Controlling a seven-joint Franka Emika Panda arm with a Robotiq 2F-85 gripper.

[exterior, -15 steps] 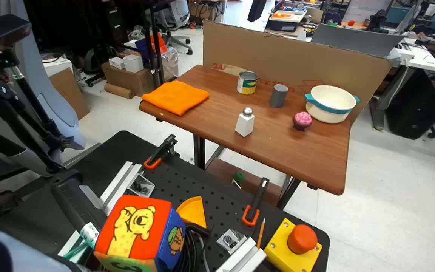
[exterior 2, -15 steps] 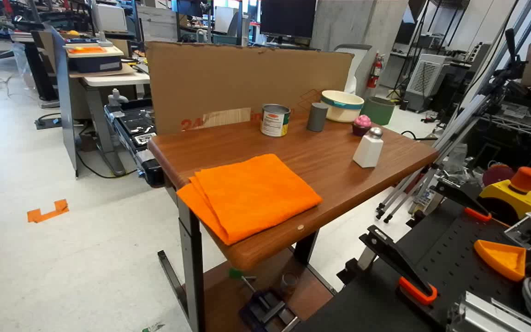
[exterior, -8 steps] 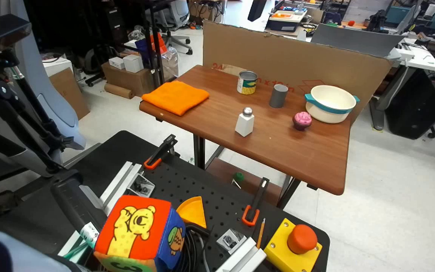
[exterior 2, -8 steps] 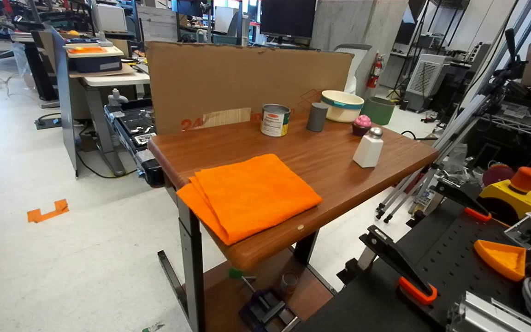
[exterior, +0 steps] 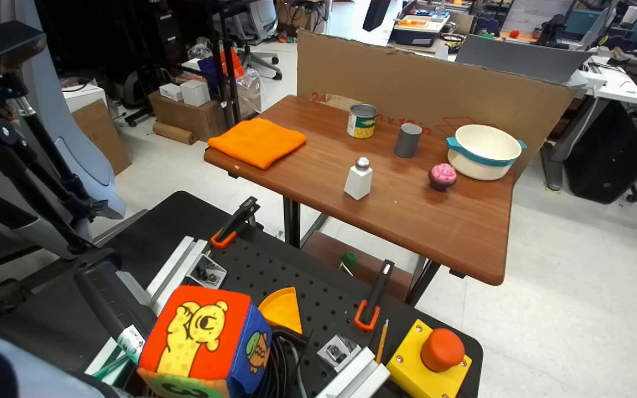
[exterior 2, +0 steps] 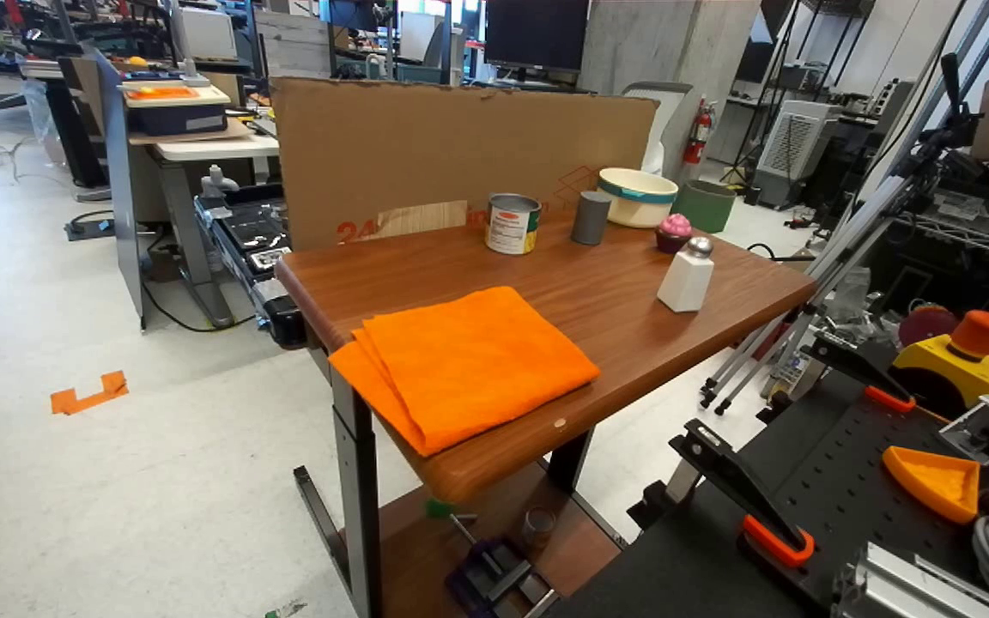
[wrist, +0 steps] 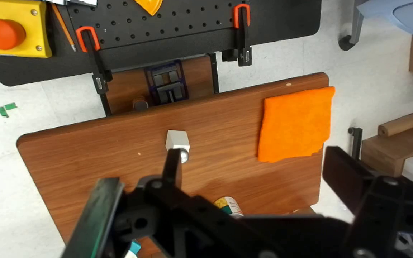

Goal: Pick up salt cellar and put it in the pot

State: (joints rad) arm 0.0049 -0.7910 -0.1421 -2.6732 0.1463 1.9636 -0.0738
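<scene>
The salt cellar, a white shaker with a silver top, stands upright on the brown table in both exterior views. It also shows in the wrist view, its silver top partly behind a finger of the gripper. The pot, cream with a teal band and handles, sits at the table's back corner in both exterior views. In the wrist view only a bit of the pot shows below the gripper. My gripper is open and empty, high above the table. It is out of view in both exterior views.
An orange cloth lies at a table end. A can, a grey cup and a pink-topped cupcake stand near the pot. A cardboard sheet stands along the back edge. Clamps sit on the black bench.
</scene>
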